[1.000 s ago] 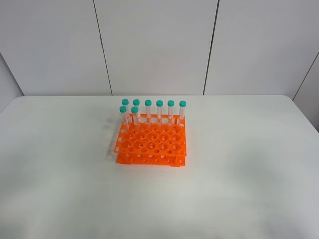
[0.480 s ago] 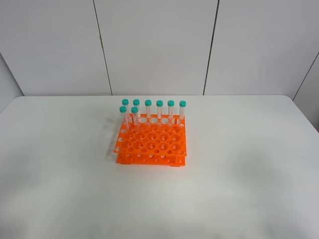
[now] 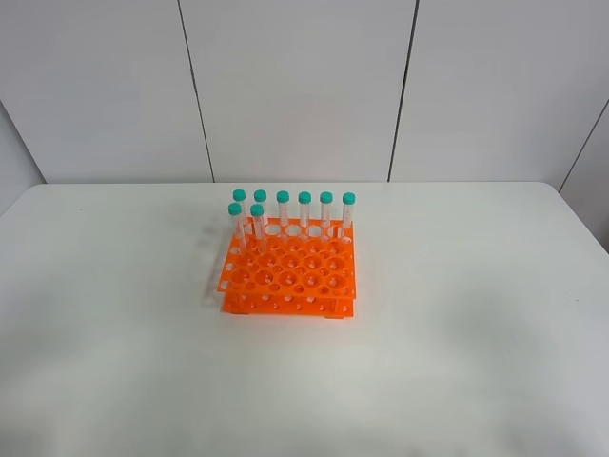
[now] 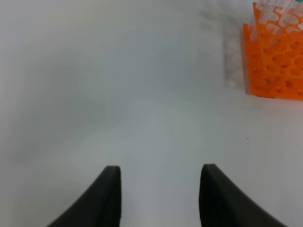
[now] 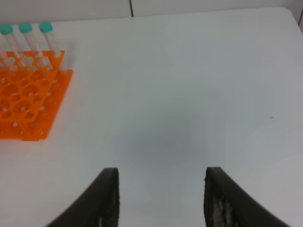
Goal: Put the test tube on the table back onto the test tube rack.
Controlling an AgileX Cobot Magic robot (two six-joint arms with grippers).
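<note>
Left of the test tube rack, left hand hovering over bare desk, jaws apart, nothing between them. On the rack, eight capped tubes upright: six along the back row, two just in front at its left end, among them presumably the test tube. Right of the rack, right hand wide open, empty. No tube lying loose; nothing shifted from the earlier frames.

Under my fingers (matt black, slightly grainy) lies the table, a smooth white matt surface. On it, the test tube rack looks like glossy orange plastic; standing in it, the tubes are clear plastic with smooth teal caps.
</note>
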